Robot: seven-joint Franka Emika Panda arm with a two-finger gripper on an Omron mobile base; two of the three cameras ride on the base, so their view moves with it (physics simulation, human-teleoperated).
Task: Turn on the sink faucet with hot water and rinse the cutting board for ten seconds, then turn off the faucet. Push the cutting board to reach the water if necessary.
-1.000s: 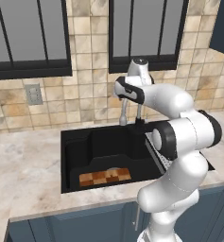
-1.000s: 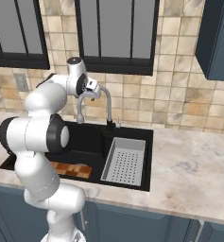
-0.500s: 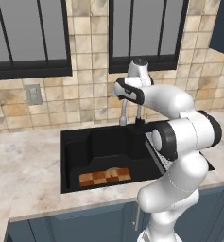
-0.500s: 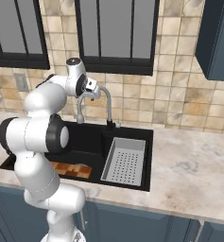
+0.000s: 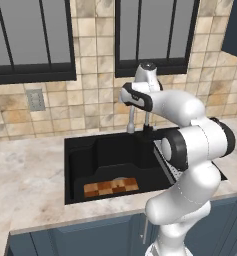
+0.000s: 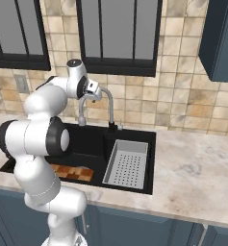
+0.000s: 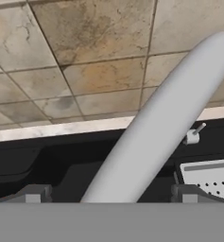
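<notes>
lever handle (image 7: 193,134) behind faucet spout (image 7: 156,127)

Glossy white rounded arm (image 5: 190,150) segments joined by dark bands.

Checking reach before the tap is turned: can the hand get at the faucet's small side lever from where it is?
Probably not. The open hand straddles the silver-grey gooseneck faucet spout, and the small lever sits well below at the faucet's base, with the spout in the way.

No readable text

No lettering, label, brand, number or sign can be made out on any surface that is shown in the three views.
</notes>
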